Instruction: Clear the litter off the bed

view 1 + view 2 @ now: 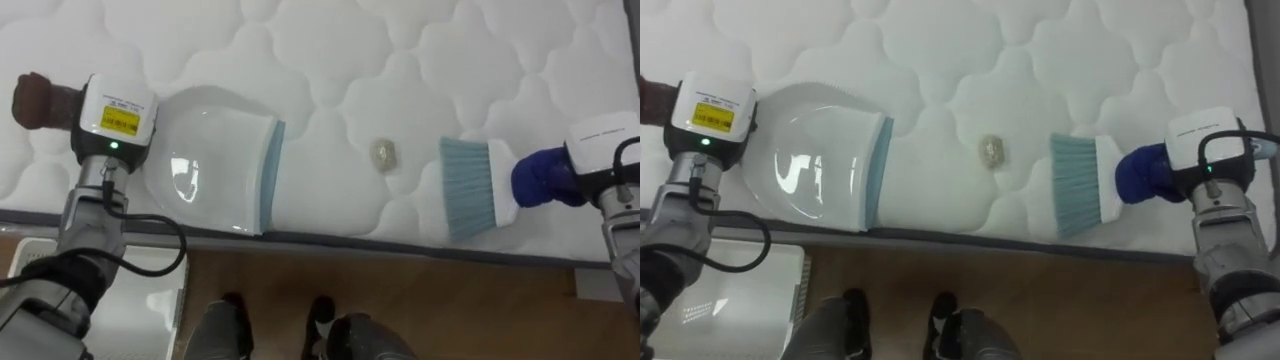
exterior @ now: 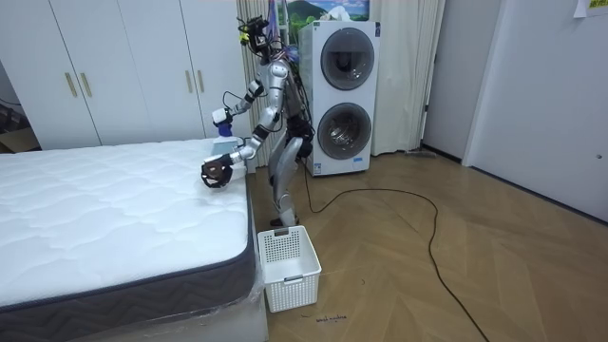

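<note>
Brush point(image 1: 470, 188), clenched in right hand point(image 1: 540, 178), should be swept low toward dustpan point(image 1: 210, 160), gripped by left hand point(image 1: 50, 102); crumb point(image 1: 384, 154) lies between.

Both arms reach forward, left hand point(image 1: 40, 100) and right hand point(image 1: 545, 178) clenched, well apart.

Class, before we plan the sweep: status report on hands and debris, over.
Left hand shut on white plastic dustpan, right hand shut on blue-bristled white brush. Small pale crumpled scrap on white quilted mattress between them. Nothing blocks either tool.
</note>
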Tool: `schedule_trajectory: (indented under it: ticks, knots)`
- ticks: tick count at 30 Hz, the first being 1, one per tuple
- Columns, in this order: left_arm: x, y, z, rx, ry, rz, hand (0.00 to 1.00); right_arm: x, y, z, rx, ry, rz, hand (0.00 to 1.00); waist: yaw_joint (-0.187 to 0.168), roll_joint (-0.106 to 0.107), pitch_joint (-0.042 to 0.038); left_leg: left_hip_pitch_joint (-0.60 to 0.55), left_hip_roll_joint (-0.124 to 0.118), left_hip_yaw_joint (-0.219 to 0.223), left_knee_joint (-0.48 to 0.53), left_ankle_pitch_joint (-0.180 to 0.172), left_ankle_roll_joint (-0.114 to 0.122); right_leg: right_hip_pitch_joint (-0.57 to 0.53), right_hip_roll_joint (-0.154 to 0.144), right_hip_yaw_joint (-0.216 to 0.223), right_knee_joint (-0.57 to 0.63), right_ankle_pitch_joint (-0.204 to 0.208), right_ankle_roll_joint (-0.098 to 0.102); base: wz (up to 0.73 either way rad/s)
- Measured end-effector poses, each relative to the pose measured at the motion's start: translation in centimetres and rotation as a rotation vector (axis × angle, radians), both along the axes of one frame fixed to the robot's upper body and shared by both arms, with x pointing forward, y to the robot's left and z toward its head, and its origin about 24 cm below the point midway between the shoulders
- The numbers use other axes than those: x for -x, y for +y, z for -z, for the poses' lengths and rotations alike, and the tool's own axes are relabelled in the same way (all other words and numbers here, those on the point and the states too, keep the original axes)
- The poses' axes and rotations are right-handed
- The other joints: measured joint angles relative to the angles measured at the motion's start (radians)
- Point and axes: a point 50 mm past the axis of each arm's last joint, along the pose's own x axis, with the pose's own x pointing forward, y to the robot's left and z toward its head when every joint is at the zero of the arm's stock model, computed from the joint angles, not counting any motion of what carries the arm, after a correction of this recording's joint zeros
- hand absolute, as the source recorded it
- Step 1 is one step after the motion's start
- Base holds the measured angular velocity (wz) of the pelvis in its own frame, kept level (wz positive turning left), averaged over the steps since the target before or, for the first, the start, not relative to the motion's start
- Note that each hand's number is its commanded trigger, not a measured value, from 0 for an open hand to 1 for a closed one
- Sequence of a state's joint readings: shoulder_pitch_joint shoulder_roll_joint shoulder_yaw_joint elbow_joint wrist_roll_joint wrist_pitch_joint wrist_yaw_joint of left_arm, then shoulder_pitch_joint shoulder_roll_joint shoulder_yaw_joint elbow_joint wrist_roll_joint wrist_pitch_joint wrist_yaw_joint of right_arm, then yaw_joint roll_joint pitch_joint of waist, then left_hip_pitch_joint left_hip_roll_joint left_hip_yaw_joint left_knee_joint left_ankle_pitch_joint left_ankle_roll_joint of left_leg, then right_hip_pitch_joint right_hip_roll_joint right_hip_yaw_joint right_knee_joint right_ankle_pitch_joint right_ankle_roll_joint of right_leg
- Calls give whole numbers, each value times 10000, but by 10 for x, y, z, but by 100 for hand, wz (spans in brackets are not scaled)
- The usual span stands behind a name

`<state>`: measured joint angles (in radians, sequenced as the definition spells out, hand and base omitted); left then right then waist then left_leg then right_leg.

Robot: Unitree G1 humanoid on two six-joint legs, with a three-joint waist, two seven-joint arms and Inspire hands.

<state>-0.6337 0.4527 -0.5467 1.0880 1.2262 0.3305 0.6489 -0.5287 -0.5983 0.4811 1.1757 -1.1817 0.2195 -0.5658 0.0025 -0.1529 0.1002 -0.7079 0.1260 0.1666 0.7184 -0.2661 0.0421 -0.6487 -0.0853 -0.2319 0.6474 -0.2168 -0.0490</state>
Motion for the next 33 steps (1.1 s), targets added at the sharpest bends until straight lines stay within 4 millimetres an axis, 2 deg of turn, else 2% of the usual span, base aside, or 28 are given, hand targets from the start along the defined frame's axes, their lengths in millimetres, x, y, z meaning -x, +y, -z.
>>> schedule_trajectory:
  ticks: [6, 15, 21, 33]
  knots:
    - [-1, -5, 1, 12, -6, 99, 100, 0, -3, -3, 51, -50, 67, 100, 37, 186, -6, -2, -28, 2, 3, 20, 31, 27, -20, -27, -2, 0, 3, 0]
    - [-1, -9, 3, 246, -13, 61, 100, 0, -7, -7, 0, -343, 580, 100, 4, 636, 6, 25, -60, 16, -103, 25, 22, -18, -17, 39, 43, -10, 10, 0]
    - [-1, -9, 3, 287, -101, 34, 100, -1, -8, -10, -150, -640, 830, 100, -10, 650, 12, -50, -184, 105, -97, 30, 17, -243, -179, 108, 353, -155, 20, 2]
    - [0, -14, 6, 553, -200, -25, 100, -6, -3, -14, -9, -1110, 777, 100, 43, 615, 31, -132, -223, 84, -193, 31, 21, -295, -175, 52, 264, -162, 23, 1]
